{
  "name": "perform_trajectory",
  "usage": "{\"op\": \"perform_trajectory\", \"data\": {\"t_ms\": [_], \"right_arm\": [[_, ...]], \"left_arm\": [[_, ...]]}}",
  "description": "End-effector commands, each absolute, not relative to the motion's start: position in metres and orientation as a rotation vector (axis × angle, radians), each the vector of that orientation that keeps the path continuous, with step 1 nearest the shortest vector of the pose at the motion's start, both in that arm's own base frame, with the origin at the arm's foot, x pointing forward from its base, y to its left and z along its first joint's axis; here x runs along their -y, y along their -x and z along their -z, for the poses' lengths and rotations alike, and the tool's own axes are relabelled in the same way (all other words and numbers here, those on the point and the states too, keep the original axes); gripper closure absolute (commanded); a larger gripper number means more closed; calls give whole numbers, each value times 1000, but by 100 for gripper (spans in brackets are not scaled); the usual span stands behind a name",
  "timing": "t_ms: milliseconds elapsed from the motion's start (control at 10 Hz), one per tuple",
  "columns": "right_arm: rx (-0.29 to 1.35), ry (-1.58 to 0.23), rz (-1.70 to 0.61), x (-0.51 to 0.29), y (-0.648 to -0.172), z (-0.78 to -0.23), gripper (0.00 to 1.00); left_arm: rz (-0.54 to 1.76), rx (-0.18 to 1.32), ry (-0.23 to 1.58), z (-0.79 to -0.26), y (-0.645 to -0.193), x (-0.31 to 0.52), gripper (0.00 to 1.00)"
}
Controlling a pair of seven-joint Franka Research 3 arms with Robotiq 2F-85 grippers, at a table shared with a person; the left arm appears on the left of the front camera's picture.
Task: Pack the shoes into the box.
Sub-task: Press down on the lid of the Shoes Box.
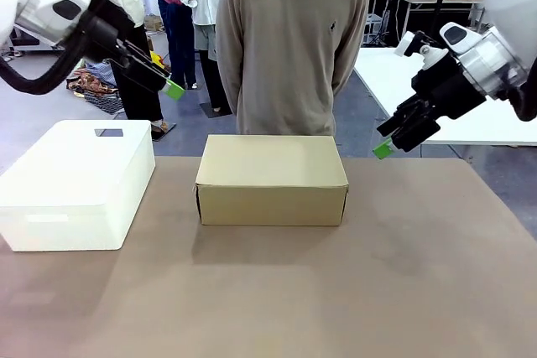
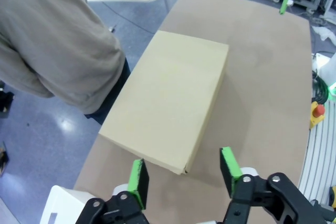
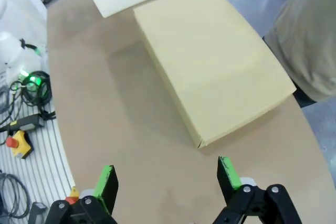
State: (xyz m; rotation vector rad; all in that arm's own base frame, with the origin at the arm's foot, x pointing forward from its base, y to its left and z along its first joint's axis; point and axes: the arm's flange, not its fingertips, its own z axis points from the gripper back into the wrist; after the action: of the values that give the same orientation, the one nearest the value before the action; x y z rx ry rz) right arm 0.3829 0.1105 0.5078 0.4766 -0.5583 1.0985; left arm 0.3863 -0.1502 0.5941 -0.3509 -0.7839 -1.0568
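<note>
We hold the left hand raised above the left end of the table, its fingers spread with nothing between the green pads. In the front view this hand sits high at the left, clear of every object. We hold the right hand raised at the right end, its fingers likewise spread wide and empty. In the front view the right hand hovers just beyond the table's right far edge, well apart from the box.

The box is a plain brown cardboard shoebox. It rests on the table at the middle of the far side, lid closed flat. Its long axis runs left to right across the table, parallel to the far edge, with one long side facing us. In the left wrist view the box lies beyond the fingertips, one corner pointing toward the hand.

A white plastic bin stands on the table to the left of the box, apart from it. A person in a grey-brown sweater stands just behind the box at the far edge, arms behind the back.
</note>
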Motion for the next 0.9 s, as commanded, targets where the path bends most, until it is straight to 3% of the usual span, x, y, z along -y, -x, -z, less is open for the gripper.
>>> {"op": "perform_trajectory", "data": {"t_ms": [0, 100, 800], "right_arm": [[517, -453, -1092, -114, -366, -516, 0], [522, -437, -1097, -117, -362, -516, 0], [535, -441, -1122, -117, -367, -517, 0]], "left_arm": [[1027, 748, 350, -591, -391, 160, 79], [1010, 731, 348, -589, -396, 165, 99], [1052, 562, 392, -562, -432, 193, 100]]}}
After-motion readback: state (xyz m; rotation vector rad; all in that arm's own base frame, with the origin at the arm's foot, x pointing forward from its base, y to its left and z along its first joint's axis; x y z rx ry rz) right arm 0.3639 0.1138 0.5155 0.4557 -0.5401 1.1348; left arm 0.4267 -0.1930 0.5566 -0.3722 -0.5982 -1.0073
